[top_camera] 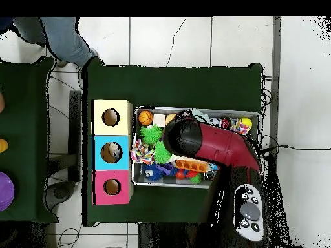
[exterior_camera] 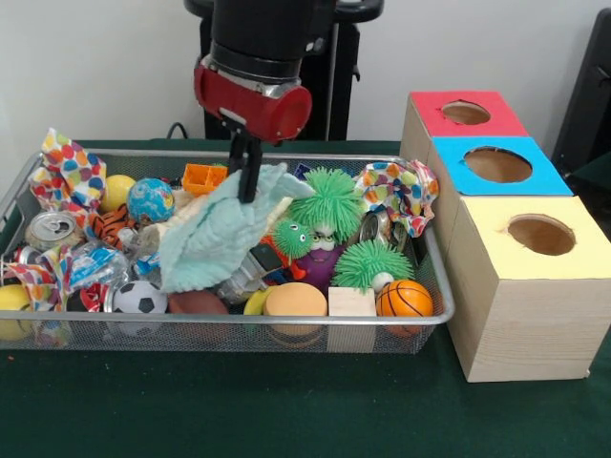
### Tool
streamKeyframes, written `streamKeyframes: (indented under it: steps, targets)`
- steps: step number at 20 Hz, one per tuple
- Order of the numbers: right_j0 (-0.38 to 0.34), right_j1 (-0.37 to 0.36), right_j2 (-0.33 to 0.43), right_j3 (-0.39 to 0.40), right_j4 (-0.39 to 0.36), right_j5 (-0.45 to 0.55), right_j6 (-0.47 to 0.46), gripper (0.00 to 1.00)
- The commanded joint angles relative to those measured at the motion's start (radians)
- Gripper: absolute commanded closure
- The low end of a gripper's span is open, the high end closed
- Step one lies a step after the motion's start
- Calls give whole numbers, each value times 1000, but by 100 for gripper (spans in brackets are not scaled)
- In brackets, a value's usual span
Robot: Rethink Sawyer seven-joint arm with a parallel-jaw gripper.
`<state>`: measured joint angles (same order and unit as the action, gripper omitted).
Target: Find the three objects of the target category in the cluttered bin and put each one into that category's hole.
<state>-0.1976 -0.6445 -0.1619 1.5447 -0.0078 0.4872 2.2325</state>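
My gripper (exterior_camera: 248,181) hangs over the middle of the silver wire-mesh bin (exterior_camera: 286,327) and is shut on the top edge of a pale mint cloth (exterior_camera: 218,240). The cloth hangs down from it and drapes over the clutter. The red-topped box with its round hole (exterior_camera: 466,113) stands at the far right, behind the blue and yellow boxes. In the overhead view the arm's head (top_camera: 184,137) covers the gripper and cloth. There the red box's hole (top_camera: 112,187) lies left of the bin (top_camera: 194,109).
The bin holds green spiky balls (exterior_camera: 329,200), a basketball (exterior_camera: 404,298), a soccer ball (exterior_camera: 140,298), polka-dot cloths (exterior_camera: 396,191), a can (exterior_camera: 52,229) and a wooden block (exterior_camera: 351,301). The blue box's hole (exterior_camera: 497,164) and the yellow box's hole (exterior_camera: 540,234) lie nearer. A person's leg (top_camera: 61,35) shows at top left.
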Motion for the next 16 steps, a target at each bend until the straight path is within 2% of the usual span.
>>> streamKeyframes:
  steps: [1,3,11,13,16]
  targets:
    - [9,-48,139,132,77,192,59,100]
    - [36,-67,124,143,104,247,109,100]
    - [181,-79,7,151,170,330,297,100]
    - [208,-75,-12,161,187,325,322,100]
    - [224,-47,-28,186,206,262,324,100]
